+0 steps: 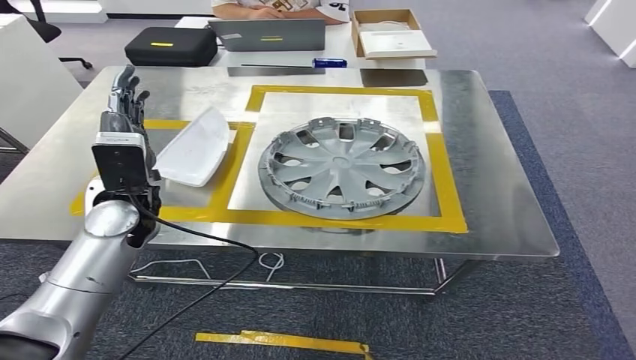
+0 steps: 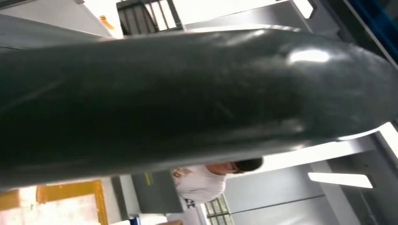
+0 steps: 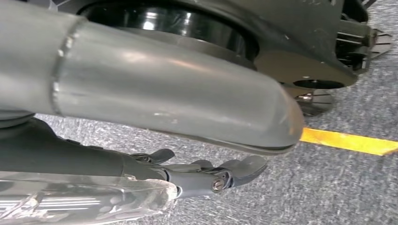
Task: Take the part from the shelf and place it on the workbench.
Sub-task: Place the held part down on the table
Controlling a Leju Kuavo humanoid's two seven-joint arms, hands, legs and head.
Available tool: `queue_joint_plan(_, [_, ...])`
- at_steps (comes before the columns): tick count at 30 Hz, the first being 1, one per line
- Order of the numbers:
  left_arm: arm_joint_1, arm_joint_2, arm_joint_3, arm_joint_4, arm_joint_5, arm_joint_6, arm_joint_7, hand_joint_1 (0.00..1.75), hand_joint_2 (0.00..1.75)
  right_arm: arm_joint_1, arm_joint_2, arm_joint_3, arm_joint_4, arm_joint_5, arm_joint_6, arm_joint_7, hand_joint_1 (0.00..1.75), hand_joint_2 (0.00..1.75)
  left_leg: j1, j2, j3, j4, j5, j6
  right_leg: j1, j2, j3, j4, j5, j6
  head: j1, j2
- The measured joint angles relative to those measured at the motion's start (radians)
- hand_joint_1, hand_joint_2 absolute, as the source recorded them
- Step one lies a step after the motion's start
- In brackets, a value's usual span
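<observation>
A white curved plastic part [image 1: 193, 148] lies on the metal workbench [image 1: 487, 187], inside the small yellow-taped square at the left. My left hand [image 1: 126, 101] hovers just left of the part, fingers stretched out and apart, holding nothing and not touching it. Its thick dark thumb [image 2: 187, 93] looms across the left wrist view. My right hand [image 3: 202, 173] hangs low over the grey carpet, dark fingers loosely extended with nothing in them. A grey wheel cover [image 1: 341, 166] lies flat in the large yellow-taped square at the middle of the bench.
Behind the bench stands a table with a black case [image 1: 170, 46], a laptop [image 1: 267, 34] and an open cardboard box [image 1: 391, 34]; a person [image 1: 270, 7] sits there. Yellow tape [image 1: 281, 341] marks the carpet in front of the bench. A black cable trails from my left arm.
</observation>
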Motion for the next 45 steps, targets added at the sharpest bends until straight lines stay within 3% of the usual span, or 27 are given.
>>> queue_joint_plan(3, [0.012,-0.003,-0.024,-0.014,-0.012,0.005,0.0,0.0,0.0,-0.001,0.0,0.0,0.0,0.0,0.001,0.0,0.0,0.0,0.001,0.0,-0.039,0.16,-0.146,-0.007,0.001,-0.006,-0.033,0.0,0.032,-0.018,-0.002,0.0])
queue_joint_plan(4, [0.017,-0.004,-0.031,-0.017,-0.014,0.006,0.0,0.0,0.0,-0.001,0.0,0.0,0.0,0.0,0.002,0.001,0.0,0.0,0.001,0.0,-0.045,0.218,-0.173,-0.008,0.003,-0.007,-0.048,0.001,0.043,-0.02,-0.002,0.0])
queue_joint_plan(5, [0.021,-0.005,-0.037,-0.018,-0.015,0.007,0.0,0.0,0.0,-0.001,0.0,0.0,0.0,-0.001,0.002,0.001,0.0,0.0,0.001,0.0,-0.041,0.25,-0.176,-0.008,0.005,-0.007,-0.061,0.002,0.052,-0.02,-0.002,0.0])
queue_joint_plan(6, [0.026,-0.007,-0.042,-0.019,-0.014,0.007,0.0,0.0,0.0,-0.001,0.0,0.0,0.0,-0.001,0.002,0.001,0.0,0.0,0.0,0.0,-0.024,0.255,-0.159,-0.006,0.007,-0.007,-0.075,0.004,0.061,-0.019,-0.002,0.0])
queue_joint_plan(8, [0.032,-0.011,-0.054,-0.023,-0.009,0.005,0.0,0.0,0.0,-0.001,0.0,0.0,0.0,-0.001,0.002,0.001,0.0,0.0,-0.003,0.0,0.058,0.165,-0.112,0.005,0.01,-0.007,-0.099,0.01,0.077,-0.015,-0.002,0.0])
queue_joint_plan(10, [0.034,-0.017,-0.066,-0.031,-0.004,0.001,0.0,0.0,0.0,-0.002,0.0,0.0,0.0,-0.001,0.004,0.001,0.0,0.0,-0.009,0.0,0.153,0.029,-0.109,0.02,0.015,-0.008,-0.117,0.018,0.09,-0.008,-0.002,0.0])
queue_joint_plan(11, [0.036,-0.02,-0.072,-0.035,-0.002,0.0,0.0,0.0,0.0,-0.002,0.0,0.0,0.0,-0.002,0.004,0.002,0.0,0.0,-0.012,0.0,0.178,-0.014,-0.118,0.025,0.015,-0.009,-0.122,0.02,0.098,-0.004,-0.001,0.0])
queue_joint_plan(14, [0.052,-0.028,-0.09,-0.038,0.006,-0.002,0.0,0.0,0.0,-0.003,0.0,0.0,0.0,-0.004,0.005,0.002,0.0,0.0,-0.014,0.003,0.178,-0.046,-0.109,0.039,0.013,-0.008,-0.132,0.02,0.112,0.014,-0.001,0.0])
queue_joint_plan(16, [0.062,-0.036,-0.102,-0.04,0.017,-0.003,0.0,0.0,0.0,-0.002,-0.001,0.0,0.0,-0.007,0.006,0.002,0.0,0.0,-0.009,0.008,0.157,-0.054,-0.084,0.052,0.011,-0.005,-0.158,0.068,0.053,0.026,0.0,0.0])
queue_joint_plan(18, [0.072,-0.044,-0.113,-0.042,0.023,-0.004,0.0,0.0,0.0,-0.002,-0.001,0.0,0.0,-0.008,0.006,0.003,0.0,0.0,-0.008,0.009,0.129,-0.053,-0.059,0.058,0.006,-0.005,-0.196,0.19,-0.045,0.036,0.002,0.0])
queue_joint_plan(19, [0.078,-0.046,-0.117,-0.042,0.025,-0.004,0.0,0.0,0.0,-0.002,-0.002,0.0,0.0,-0.008,0.006,0.003,0.0,0.0,-0.008,0.009,0.113,-0.052,-0.047,0.057,0.004,-0.006,-0.208,0.252,-0.075,0.04,0.002,0.0])
queue_joint_plan(20, [0.083,-0.047,-0.12,-0.043,0.026,-0.004,0.0,0.0,0.0,-0.002,-0.002,0.0,0.0,-0.009,0.006,0.003,0.0,0.0,-0.008,0.01,0.098,-0.051,-0.036,0.055,0.003,-0.006,-0.21,0.294,-0.084,0.044,0.002,0.0])
queue_joint_plan(22, [0.091,-0.047,-0.126,-0.043,0.028,-0.004,0.0,0.0,0.0,-0.002,-0.003,0.0,0.0,-0.009,0.006,0.003,0.0,0.0,-0.007,0.011,0.068,-0.047,-0.014,0.05,-0.001,-0.007,-0.16,0.274,-0.044,0.048,0.002,0.0])
queue_joint_plan(24, [0.093,-0.048,-0.13,-0.046,0.028,-0.004,0.0,0.0,0.0,-0.005,-0.004,0.0,0.0,-0.009,0.006,0.003,0.0,0.0,-0.008,0.011,0.041,-0.042,0.006,0.042,-0.005,-0.006,-0.046,0.132,-0.009,0.048,0.003,0.0])
queue_joint_plan(26, [0.094,-0.049,-0.133,-0.052,0.029,-0.004,-0.002,0.0,0.0,-0.009,-0.005,0.0,0.0,-0.009,0.007,0.002,0.0,0.0,-0.011,0.01,0.027,-0.038,0.026,0.031,-0.005,-0.003,0.035,0.01,-0.019,0.042,0.001,0.0])
queue_joint_plan(27, [0.097,-0.05,-0.135,-0.055,0.029,-0.004,-0.003,0.0,0.0,-0.01,-0.005,0.0,0.0,-0.01,0.007,0.002,0.0,0.0,-0.012,0.01,0.024,-0.038,0.035,0.026,-0.003,-0.002,0.046,-0.013,-0.025,0.037,0.0,0.0])
queue_joint_plan(29, [0.106,-0.05,-0.141,-0.059,0.03,-0.005,-0.007,0.0,0.0,-0.009,-0.005,0.0,0.0,-0.01,0.007,0.003,0.0,0.0,-0.009,0.01,0.02,-0.039,0.043,0.014,-0.001,-0.003,0.03,-0.016,-0.015,0.019,-0.001,0.0])
queue_joint_plan(30, [0.113,-0.05,-0.145,-0.061,0.029,-0.004,-0.009,0.0,0.0,-0.008,-0.005,0.0,0.0,-0.01,0.008,0.003,0.0,0.0,-0.007,0.01,0.015,-0.03,0.024,0.009,-0.001,-0.005,0.022,-0.016,-0.006,0.007,-0.002,0.0])
queue_joint_plan(32, [0.126,-0.05,-0.152,-0.066,0.024,-0.001,-0.014,0.0,0.0,-0.008,-0.005,0.0,0.0,-0.012,0.008,0.003,0.0,0.0,-0.005,0.008,-0.01,0.047,-0.069,0.0,-0.002,-0.01,0.003,-0.017,0.017,-0.011,-0.005,0.0])
queue_joint_plan(34, [0.14,-0.05,-0.159,-0.07,0.021,0.002,-0.016,0.0,0.0,-0.008,-0.005,0.0,0.0,-0.012,0.008,0.003,0.0,0.0,-0.005,0.007,-0.039,0.179,-0.164,-0.004,0.001,-0.011,-0.022,-0.015,0.041,-0.016,-0.008,0.0])
queue_joint_plan(35, [0.149,-0.05,-0.162,-0.071,0.02,0.003,-0.017,0.0,0.0,-0.008,-0.005,0.0,0.0,-0.013,0.008,0.003,0.0,0.0,-0.005,0.007,-0.043,0.231,-0.181,-0.004,0.002,-0.011,-0.039,-0.013,0.053,-0.017,-0.008,0.0])
queue_joint_plan(37, [0.168,-0.049,-0.17,-0.074,0.02,0.004,-0.017,0.0,0.0,-0.007,-0.005,0.0,0.0,-0.013,0.008,0.003,0.0,0.0,-0.006,0.007,-0.009,0.246,-0.148,0.001,0.005,-0.011,-0.073,-0.005,0.072,-0.014,-0.008,0.0])
queue_joint_plan(39, [0.18,-0.049,-0.181,-0.079,0.021,0.004,-0.018,0.0,0.0,-0.007,-0.005,0.0,0.0,-0.014,0.006,0.003,0.0,0.0,-0.009,0.006,0.086,0.138,-0.109,0.013,0.008,-0.011,-0.103,0.006,0.089,-0.01,-0.008,0.0])
queue_joint_plan(41, [0.186,-0.051,-0.189,-0.087,0.028,0.003,-0.018,0.0,0.0,-0.007,-0.005,0.0,0.0,-0.015,0.004,0.002,0.0,0.0,-0.014,0.005,0.181,0.005,-0.12,0.025,0.011,-0.011,-0.12,0.015,0.104,-0.002,-0.008,0.0])
queue_joint_plan(42, [0.192,-0.052,-0.193,-0.09,0.033,0.003,-0.019,0.0,0.0,-0.007,-0.005,0.0,0.0,-0.016,0.004,0.002,0.0,0.0,-0.017,0.005,0.205,-0.033,-0.129,0.029,0.012,-0.011,-0.124,0.016,0.113,0.003,-0.008,0.0])
queue_joint_plan(44, [0.208,-0.054,-0.202,-0.091,0.041,0.003,-0.02,0.0,0.0,-0.004,-0.005,0.0,0.0,-0.018,0.002,0.002,0.0,0.0,-0.017,0.006,0.201,-0.052,-0.12,0.038,0.011,-0.01,-0.13,0.012,0.129,0.014,-0.008,0.0])
queue_joint_plan(45, [0.217,-0.055,-0.207,-0.091,0.045,0.003,-0.021,0.0,0.0,-0.002,-0.005,0.0,0.0,-0.018,0.001,0.002,0.0,0.0,-0.015,0.008,0.192,-0.054,-0.109,0.045,0.01,-0.009,-0.137,0.017,0.118,0.021,-0.008,0.0])
